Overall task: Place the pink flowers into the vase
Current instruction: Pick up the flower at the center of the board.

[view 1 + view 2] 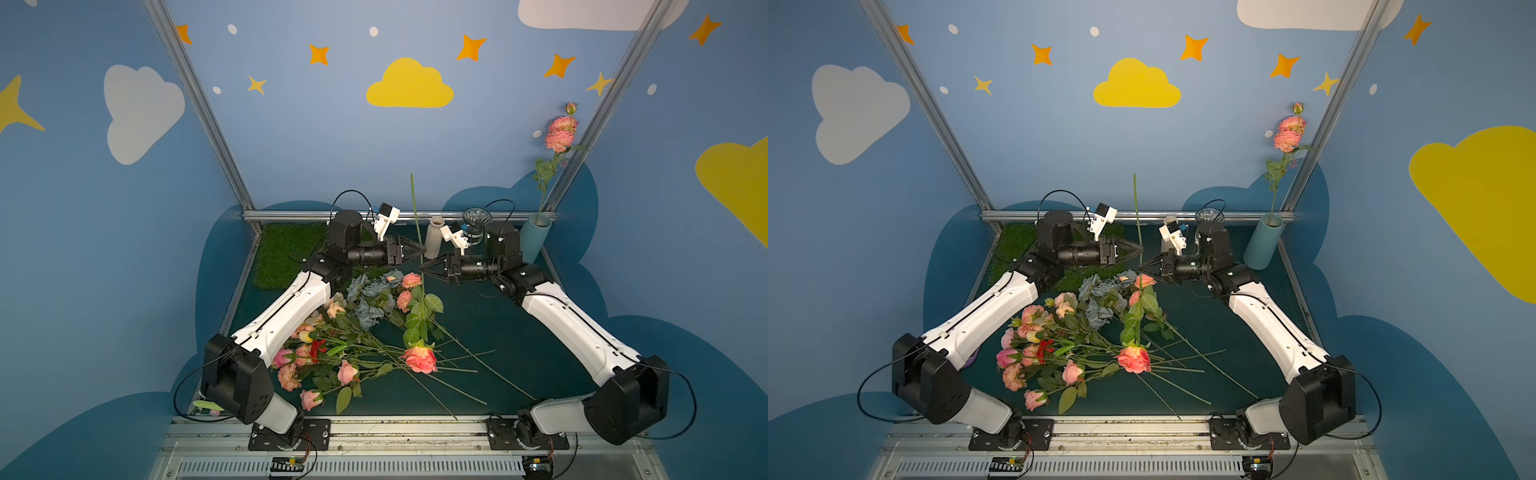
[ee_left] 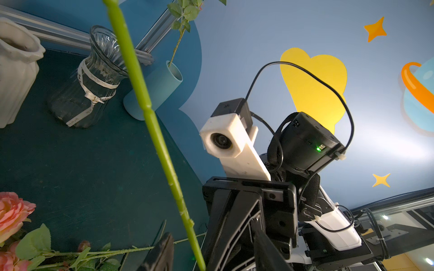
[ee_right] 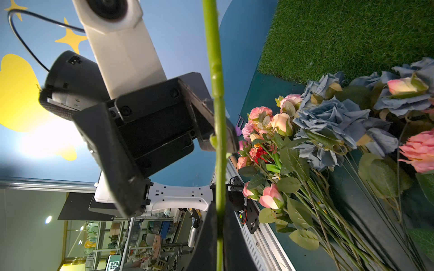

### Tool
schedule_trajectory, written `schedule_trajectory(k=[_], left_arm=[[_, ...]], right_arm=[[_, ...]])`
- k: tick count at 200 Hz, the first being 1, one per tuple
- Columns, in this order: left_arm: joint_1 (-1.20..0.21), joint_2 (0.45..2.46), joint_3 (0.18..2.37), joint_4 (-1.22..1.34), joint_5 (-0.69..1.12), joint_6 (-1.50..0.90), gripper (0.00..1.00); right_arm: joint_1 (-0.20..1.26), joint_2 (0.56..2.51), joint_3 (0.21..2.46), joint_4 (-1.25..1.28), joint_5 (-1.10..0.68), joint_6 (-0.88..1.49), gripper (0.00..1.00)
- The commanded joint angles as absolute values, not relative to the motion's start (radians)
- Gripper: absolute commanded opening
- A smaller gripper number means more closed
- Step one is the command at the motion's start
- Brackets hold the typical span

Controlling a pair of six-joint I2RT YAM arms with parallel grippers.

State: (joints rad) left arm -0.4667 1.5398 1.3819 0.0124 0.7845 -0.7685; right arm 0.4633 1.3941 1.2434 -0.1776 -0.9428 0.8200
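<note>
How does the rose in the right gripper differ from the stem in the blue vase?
The held rose points bloom-down, bare end up; the vase stem stands bloom-up. The held rose carries one bloom; the vase stem carries several. Both are pink with green leaves.

Your dark teal worktop [image 1: 498, 332] carries a green grass mat [image 1: 286, 253] in the far corner, behind the left tool [image 1: 422, 249]. Just beyond the right tool [image 1: 420, 269] a white ribbed vase [image 1: 434, 241] stands upright. A clear glass vase [image 1: 477, 220] stands behind that tool's wrist, and a blue tube vase [image 1: 534, 245] farther to its right. On the base side of both tools, pink flowers [image 1: 347, 372] lie heaped with a grey-blue rose bunch [image 1: 368, 295] and a small red carnation [image 1: 318, 347].
</note>
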Motion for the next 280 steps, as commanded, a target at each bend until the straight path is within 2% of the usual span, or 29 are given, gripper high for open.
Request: schedule_trajectory(k=[1,44,68,85,98,141,148,162,178,199,223,244,280], left_arm=[[-0.465,1.557,1.413,-0.013,0.776,-0.74,0.54],[-0.467,1.572,1.417,-0.012,0.76,-0.743,0.46],[-0.47,1.578,1.418,-0.017,0.758,-0.743,0.3],[-0.471,1.57,1.418,-0.035,0.742,-0.737,0.15],[-0.471,1.564,1.42,-0.059,0.726,-0.731,0.08],[-0.462,1.541,1.435,-0.156,0.682,-0.73,0.02],[-0.46,1.539,1.441,-0.174,0.678,-0.73,0.02],[-0.452,1.543,1.458,-0.22,0.667,-0.729,0.02],[-0.434,1.558,1.488,-0.278,0.669,-0.724,0.02],[-0.398,1.61,1.564,-0.394,0.69,-0.702,0.02],[-0.372,1.709,1.706,-0.571,0.727,-0.661,0.02],[-0.387,1.829,1.932,-0.826,0.707,-0.567,0.02],[-0.439,2.058,2.396,-1.288,0.563,-0.384,0.02]], right_arm=[[0.473,1.397,1.257,-0.155,-0.977,0.828,0.0],[0.491,1.39,1.259,-0.185,-0.977,0.824,0.0],[0.494,1.381,1.248,-0.187,-0.972,0.825,0.0],[0.495,1.379,1.241,-0.185,-0.966,0.831,0.0],[0.494,1.377,1.243,-0.193,-0.955,0.828,0.0],[0.496,1.367,1.249,-0.179,-0.931,0.833,0.0],[0.496,1.366,1.25,-0.173,-0.93,0.836,0.04],[0.496,1.355,1.254,-0.177,-0.923,0.824,0.21],[0.489,1.324,1.277,-0.244,-0.882,0.765,0.32],[0.49,1.25,1.304,-0.348,-0.77,0.637,0.42],[0.52,1.175,1.308,-0.463,-0.572,0.477,0.44],[0.599,1.15,1.304,-0.531,-0.356,0.346,0.44],[0.765,1.17,1.286,-0.574,0.076,0.168,0.43]])
